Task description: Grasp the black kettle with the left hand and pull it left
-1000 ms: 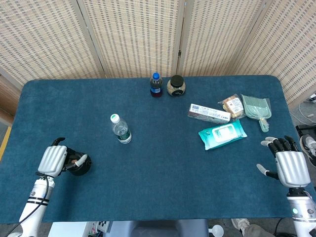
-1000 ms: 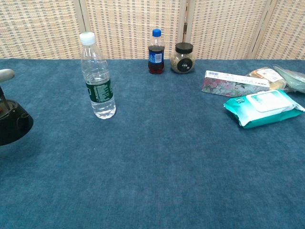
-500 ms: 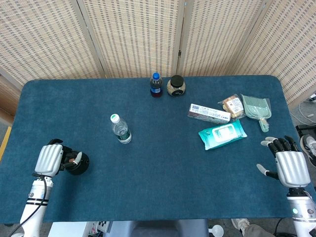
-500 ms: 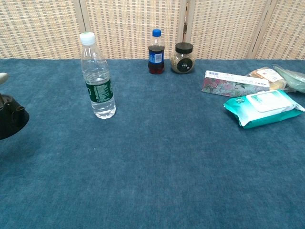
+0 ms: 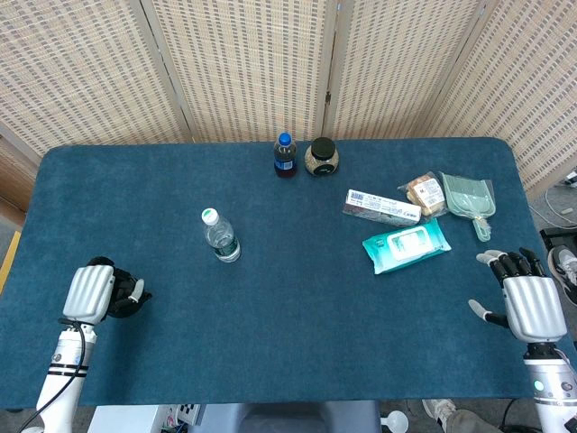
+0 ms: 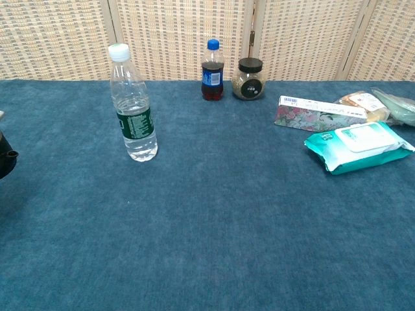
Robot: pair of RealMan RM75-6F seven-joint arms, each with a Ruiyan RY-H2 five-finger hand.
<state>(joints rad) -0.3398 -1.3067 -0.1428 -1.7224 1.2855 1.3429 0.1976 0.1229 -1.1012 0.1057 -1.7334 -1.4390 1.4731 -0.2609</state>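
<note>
The counter [image 5: 270, 361] is cloth-covered, so the kettle [image 5: 126, 299] would drag rather than glide; it looks rigid and, by my guess, light. It is held in the air well left of the water bottle [image 5: 220, 236], near the counter's left edge. Your left robot hand [image 5: 95, 291] is wrapped around it (the handle side seems the natural hold). Most of the kettle is hidden behind that hand, and the chest view cuts it to a sliver. Your right robot hand [image 5: 527, 302] rests spread, holding nothing.
</note>
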